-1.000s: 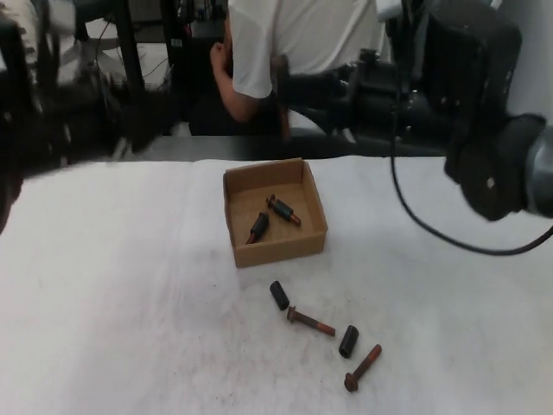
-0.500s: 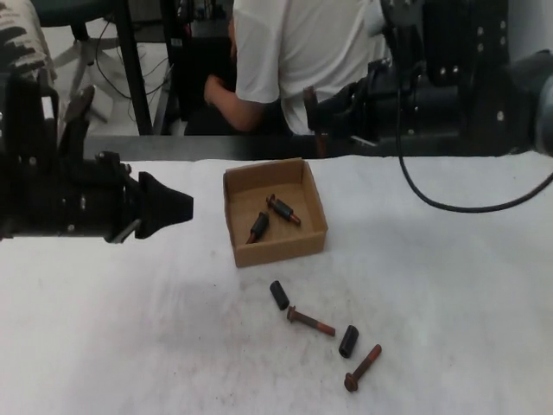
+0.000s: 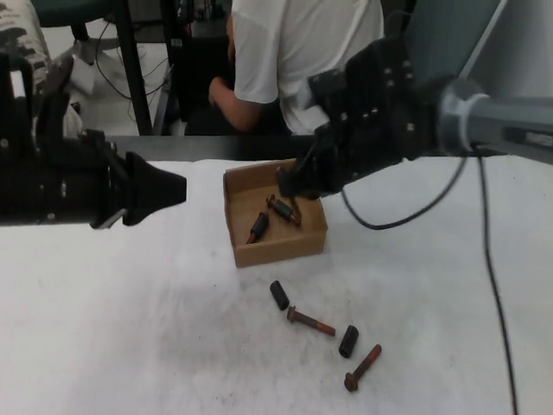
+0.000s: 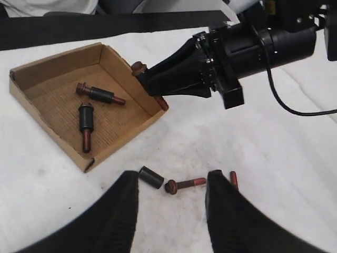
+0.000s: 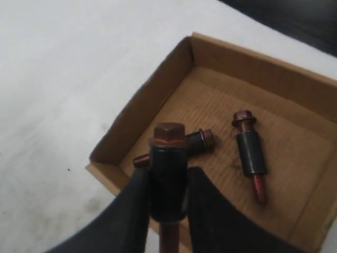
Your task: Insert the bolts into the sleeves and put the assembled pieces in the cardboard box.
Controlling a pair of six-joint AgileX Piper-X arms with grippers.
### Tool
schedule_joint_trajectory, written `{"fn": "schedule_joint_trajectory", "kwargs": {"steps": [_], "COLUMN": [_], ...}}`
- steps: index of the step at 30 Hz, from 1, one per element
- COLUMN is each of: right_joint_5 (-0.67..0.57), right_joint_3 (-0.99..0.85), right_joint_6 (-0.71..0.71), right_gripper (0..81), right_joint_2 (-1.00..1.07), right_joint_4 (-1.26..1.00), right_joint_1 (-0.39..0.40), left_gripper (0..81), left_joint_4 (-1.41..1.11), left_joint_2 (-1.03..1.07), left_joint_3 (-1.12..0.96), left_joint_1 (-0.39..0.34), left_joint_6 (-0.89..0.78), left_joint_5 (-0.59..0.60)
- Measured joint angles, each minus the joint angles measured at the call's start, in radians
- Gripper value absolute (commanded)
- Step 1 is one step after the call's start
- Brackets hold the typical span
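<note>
**While one assembled piece (image 5: 168, 163) is clamped over the cardboard box (image 3: 278, 252), bolts and sleeves lie loose on the bench**

Right gripper (image 3: 292, 185): jaws are closed on the sleeve of the assembled piece. The bolt head is seen above the fingers and the shank tip below them. It is held above the box, toward 1 o'clock from box centre.

Left gripper (image 4: 172, 180): jaws are wide apart and nothing is gripped. It is placed at 9 o'clock of the box, well apart from it, above the white cloth (image 3: 104, 328).

Two finished pieces are laid flat on the box floor: one (image 3: 283, 209) near centre, the other (image 3: 258, 226) at 7 o'clock of it, not touching.

A loose row is strung out from the box toward 5 o'clock:
- first sleeve (image 3: 279, 295)
- first bolt (image 3: 311, 322), just beside that sleeve
- second sleeve (image 3: 348, 341)
- second bolt (image 3: 362, 367), nearest the 6 o'clock edge

No loose bolt is inserted.

Obstructions:
- High view: the box's 1 o'clock corner is partly covered by the right gripper.
- Right wrist view: the middle of one finished piece is hidden behind the held one.
- Left wrist view: part of a box wall is covered by the right gripper's body.
- A black cable (image 3: 389, 228) is looped from the right arm over the cloth at 3 o'clock of the box.
</note>
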Motion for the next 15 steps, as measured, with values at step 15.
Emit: {"fn": "schedule_joint_trajectory", "kwargs": {"steps": [15], "right_joint_5": [0.169], "right_joint_3": [-0.237], "right_joint_6": [-0.110], "right_gripper": [0.8], "right_joint_2": [0.154], "right_joint_4": [0.164], "right_joint_1": [0.007], "left_gripper": [38.9], "left_joint_4": [0.122], "left_joint_2": [0.000], "left_joint_3": [0.000], "left_joint_1": [-0.007], "left_joint_6": [0.062], "left_joint_5": [-0.001]}}
